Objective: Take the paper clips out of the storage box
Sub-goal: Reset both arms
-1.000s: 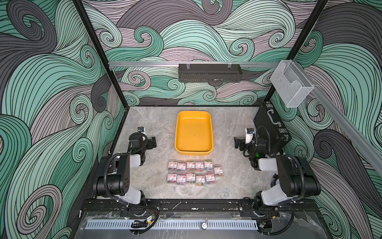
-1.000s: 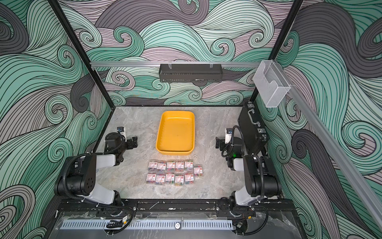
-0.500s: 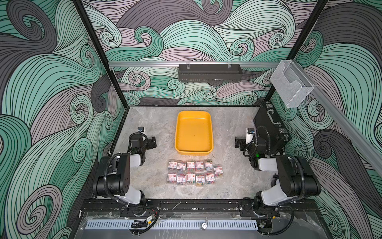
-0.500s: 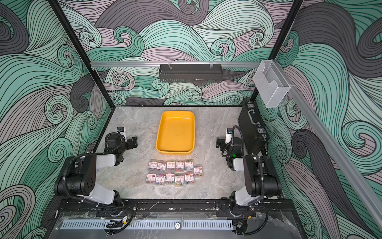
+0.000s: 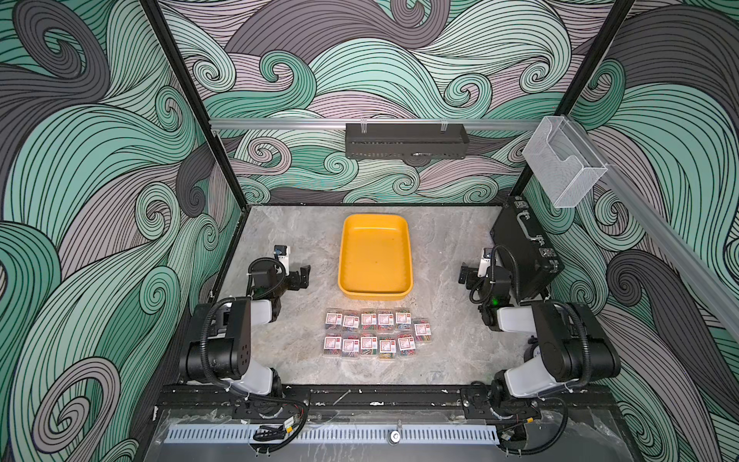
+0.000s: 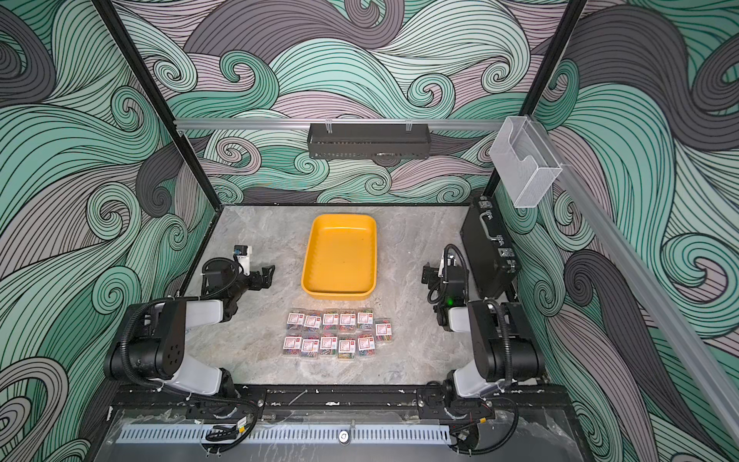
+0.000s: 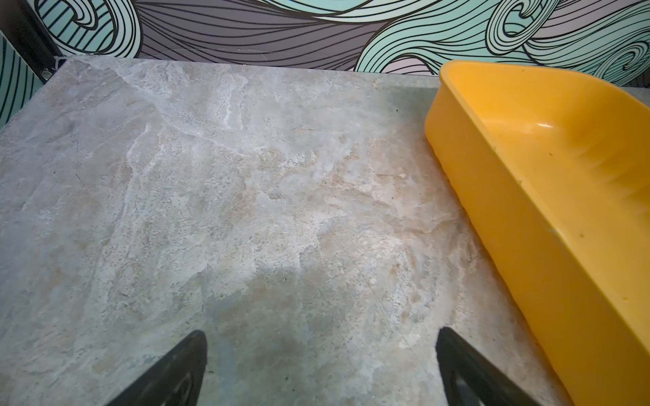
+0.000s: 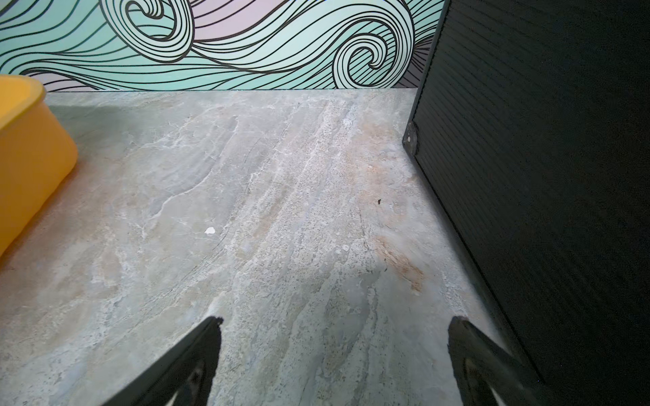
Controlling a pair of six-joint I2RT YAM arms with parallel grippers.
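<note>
Storage box (image 5: 376,294) is sitting empty; paper clips (image 5: 368,322) are lying in two rows on the surface (image 5: 296,352) just outside its near end. Left gripper (image 5: 302,277) and right gripper (image 5: 464,274) are flanking it, jaws spread, empty.

The yellow storage box (image 5: 375,290) lies empty; the paper clips (image 5: 376,338), clear labelled boxes, sit in two rows just beside it.

Both top views look down from high; low wrist views face rearward, sharing the storage box (image 7: 492,211).
</note>
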